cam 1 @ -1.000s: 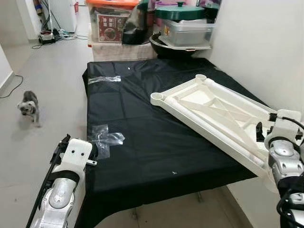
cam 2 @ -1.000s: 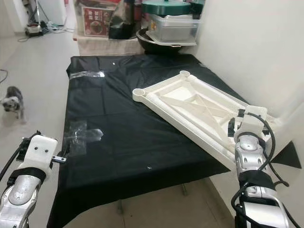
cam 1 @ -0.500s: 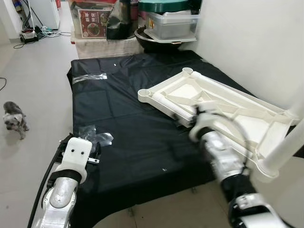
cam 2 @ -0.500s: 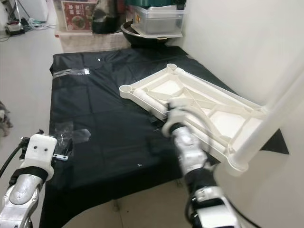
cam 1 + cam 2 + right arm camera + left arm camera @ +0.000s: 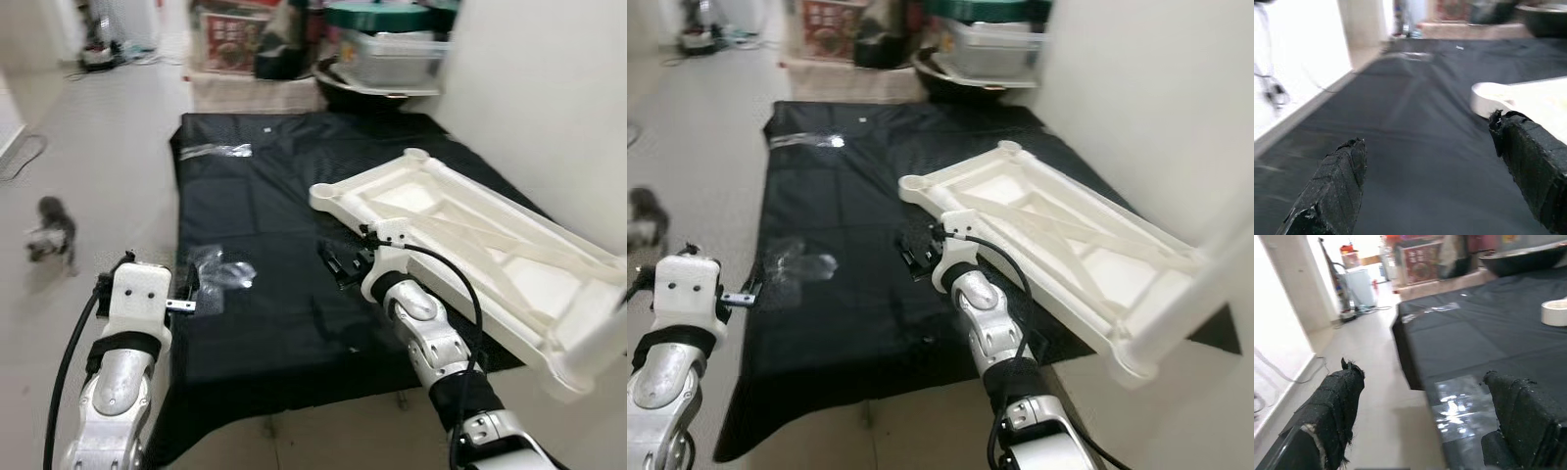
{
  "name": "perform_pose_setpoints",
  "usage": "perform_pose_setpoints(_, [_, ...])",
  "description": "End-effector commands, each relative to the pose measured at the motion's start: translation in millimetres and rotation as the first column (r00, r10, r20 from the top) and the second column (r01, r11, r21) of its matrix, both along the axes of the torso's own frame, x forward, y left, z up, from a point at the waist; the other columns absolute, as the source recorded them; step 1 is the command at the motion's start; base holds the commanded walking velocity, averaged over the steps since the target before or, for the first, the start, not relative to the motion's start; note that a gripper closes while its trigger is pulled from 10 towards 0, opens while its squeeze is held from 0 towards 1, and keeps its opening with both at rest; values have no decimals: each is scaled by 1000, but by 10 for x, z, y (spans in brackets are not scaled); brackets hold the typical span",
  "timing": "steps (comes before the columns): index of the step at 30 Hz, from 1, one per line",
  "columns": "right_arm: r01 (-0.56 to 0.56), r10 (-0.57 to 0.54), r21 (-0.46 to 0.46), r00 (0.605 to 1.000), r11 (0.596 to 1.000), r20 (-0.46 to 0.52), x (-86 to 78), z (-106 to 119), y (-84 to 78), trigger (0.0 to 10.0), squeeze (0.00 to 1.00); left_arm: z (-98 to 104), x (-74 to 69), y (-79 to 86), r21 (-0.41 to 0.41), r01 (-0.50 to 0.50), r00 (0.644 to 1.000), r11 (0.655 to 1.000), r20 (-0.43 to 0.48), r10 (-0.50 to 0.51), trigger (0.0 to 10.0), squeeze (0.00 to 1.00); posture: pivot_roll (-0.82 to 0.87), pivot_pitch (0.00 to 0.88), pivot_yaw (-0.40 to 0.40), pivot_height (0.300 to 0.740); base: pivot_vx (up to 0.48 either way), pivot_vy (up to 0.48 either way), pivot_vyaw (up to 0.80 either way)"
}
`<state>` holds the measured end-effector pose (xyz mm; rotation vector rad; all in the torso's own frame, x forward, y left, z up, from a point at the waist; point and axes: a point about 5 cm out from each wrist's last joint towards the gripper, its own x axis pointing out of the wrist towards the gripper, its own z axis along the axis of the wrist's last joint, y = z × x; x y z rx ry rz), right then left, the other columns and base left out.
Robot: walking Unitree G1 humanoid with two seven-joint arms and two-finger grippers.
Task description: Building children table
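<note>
L arm sat low at the near-left corner of the black cloth (image 5: 255,245), its left gripper (image 5: 1425,426) hanging over the cloth's left edge, w/ bare floor (image 5: 88,166) beside it. Fingers (image 5: 1334,406) were spread wide apart, nothing between them. Just ahead of it a piece of crinkled clear plastic (image 5: 220,272) lay flat on the cloth.

R arm reached fwd over the near-middle of the cloth. The right gripper (image 5: 1435,171) hovered above the fabric w/ both fingers (image 5: 1334,188) wide apart, gripping nothing. It pointed left across the open cloth, with the near-left corner socket (image 5: 1488,98) of the white table top (image 5: 470,235) off to its right, close to it but not touching.

The table top lay upside down on the right half of the cloth, ribs and diagonal braces facing up, round leg sockets at the corners. Its near-right corner overhung the cloth edge next to the white wall (image 5: 549,108). A blurred white shape at that corner looked like a leg, couldn't tell for sure.

Farther out on the left floor, a small grey dog (image 5: 49,230), blurred. Another strip of clear plastic (image 5: 216,150) lay near the far-left of the cloth. Past the far edge: a dark wok (image 5: 367,83), a clear bin w/ a green lid (image 5: 387,17) on top, and a storage box (image 5: 240,39), all blurry.
</note>
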<state>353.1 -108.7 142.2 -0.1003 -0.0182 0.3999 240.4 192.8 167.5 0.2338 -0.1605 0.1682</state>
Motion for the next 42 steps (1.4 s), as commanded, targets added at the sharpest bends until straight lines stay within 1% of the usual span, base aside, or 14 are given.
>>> perform_pose_setpoints(1, [11, -11, 7, 1000, 1000, -16, -9, -17, -15, 10000, 0, -33, 14, -18, -16, 0, 1000, 1000, -6, 0, 10000, 0, 113, 0, -100, 740, 0, 0, 0])
perform_pose_setpoints(13, [29, -29, -20, 999, 999, -20, 39, -5, -2, 10000, 0, -65, 32, -54, -26, 5, 1000, 1000, -13, -5, 10000, 0, 119, 0, -112, 740, 0, 0, 0])
perform_pose_setpoints(26, [53, -54, -35, 998, 998, -22, 66, 5, -2, 10000, 0, -73, 51, -59, -22, 10, 1000, 1000, -10, -10, 10000, 0, 116, 0, -113, 740, 371, 0, 0])
perform_pose_setpoints(30, [50, -51, -36, 998, 998, -25, 48, -3, 11, 10000, 0, -73, 26, -58, -14, 13, 1000, 1000, -9, -13, 10000, 0, 120, 0, -112, 740, 369, 0, 0])
perform_pose_setpoints(34, [41, -42, -37, 999, 998, -34, 44, -12, 14, 10000, 0, -71, 21, -59, -7, 17, 1000, 1000, -11, -17, 10000, 0, 121, 0, -112, 740, 337, 0, 0])
perform_pose_setpoints(40, [-7, 3, -57, 998, 998, -66, 49, -44, 32, 10000, 0, -85, 26, -90, 12, 38, 999, 999, -22, -38, 10000, 0, 124, 0, -112, 740, 0, 0, 0])
perform_pose_setpoints(41, [-39, 33, -70, 997, 997, -74, 40, -57, 37, 10000, 0, -90, 28, -98, 16, 40, 999, 999, -26, -39, 10000, 0, 122, 0, -112, 740, 0, 0, 0])
perform_pose_setpoints(42, [-39, 33, -70, 997, 997, -74, 40, -57, 37, 10000, 0, -90, 28, -98, 16, 40, 999, 999, -26, -39, 10000, 0, 122, 0, -112, 740, 0, 0, 0])
